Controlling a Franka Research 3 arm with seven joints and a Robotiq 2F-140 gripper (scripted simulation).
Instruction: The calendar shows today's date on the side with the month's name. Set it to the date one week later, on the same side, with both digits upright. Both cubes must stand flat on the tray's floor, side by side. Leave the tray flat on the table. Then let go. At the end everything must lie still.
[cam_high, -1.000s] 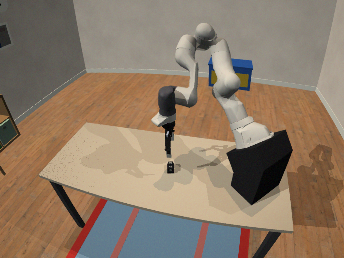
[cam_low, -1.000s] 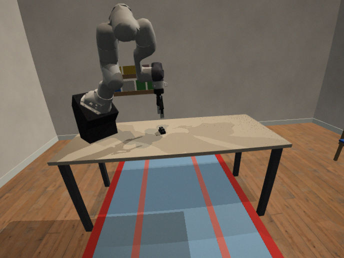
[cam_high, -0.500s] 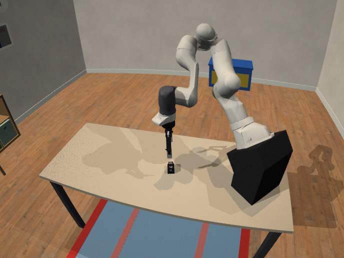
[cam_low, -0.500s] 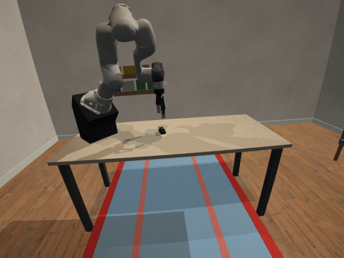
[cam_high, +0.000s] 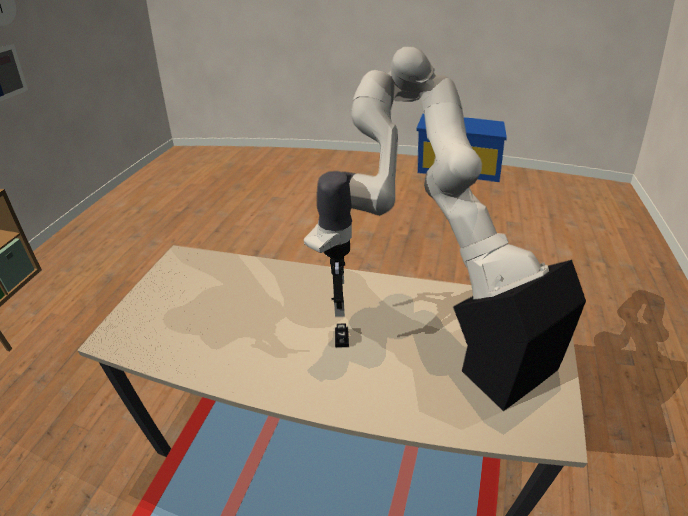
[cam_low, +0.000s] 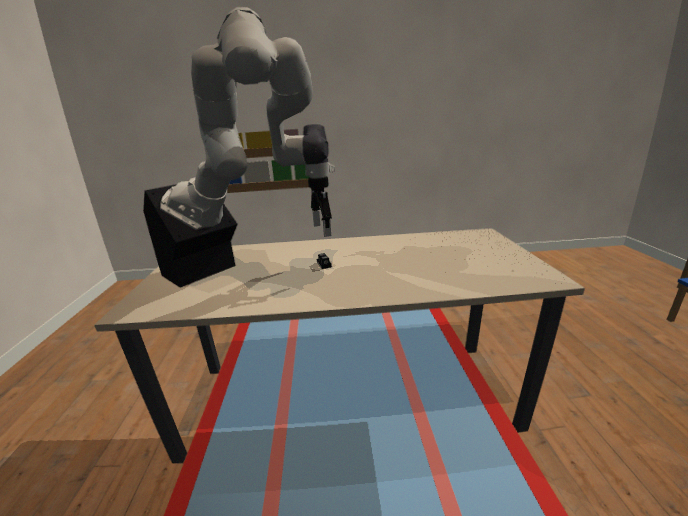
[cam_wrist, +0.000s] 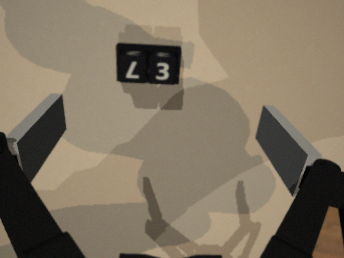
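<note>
Table (cam_high: 233, 355): I see it carrying the arm's black pedestal (cam_high: 547, 355) at one end.
Arm (cam_high: 444, 166): bent over, wrist pointing down above mid-table.
Fingers: spread wide, gripping nothing (both pads frame my wrist view).
Calendar (cam_wrist: 149, 63): on the table below the fingers, apart from them; its two cubes side by side, tops reading an inverted 7 and a 3.

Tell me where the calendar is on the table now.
The calendar sits near the middle of the table, just below the open tool, with the arm's black pedestal to its right in the top view.
</note>
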